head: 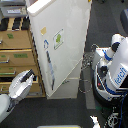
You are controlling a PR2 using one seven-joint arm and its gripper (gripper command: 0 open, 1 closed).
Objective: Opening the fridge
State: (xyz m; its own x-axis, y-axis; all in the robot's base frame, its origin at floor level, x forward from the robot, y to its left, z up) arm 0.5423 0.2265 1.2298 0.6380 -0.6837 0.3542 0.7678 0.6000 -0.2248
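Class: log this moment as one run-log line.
task: open fridge | door: looks shut | gripper: near door's left edge, contact unclear | cabinet: behind

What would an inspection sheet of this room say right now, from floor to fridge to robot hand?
Surface: grey floor, mostly bare in the foreground.
Job's things: tall white fridge with a green-emblem sticker; the image is too blurred to tell whether its door is ajar.
Clutter: cables seen loose on the floor.
Grippers: the gripper sits at lower left, in front of the wooden cabinet, apart from the fridge; fingers too blurred to judge open or shut.
Cables: a tangle of cables between the fridge and the robot body.
Surroundings: tan wooden drawer cabinet; white and blue robot body.
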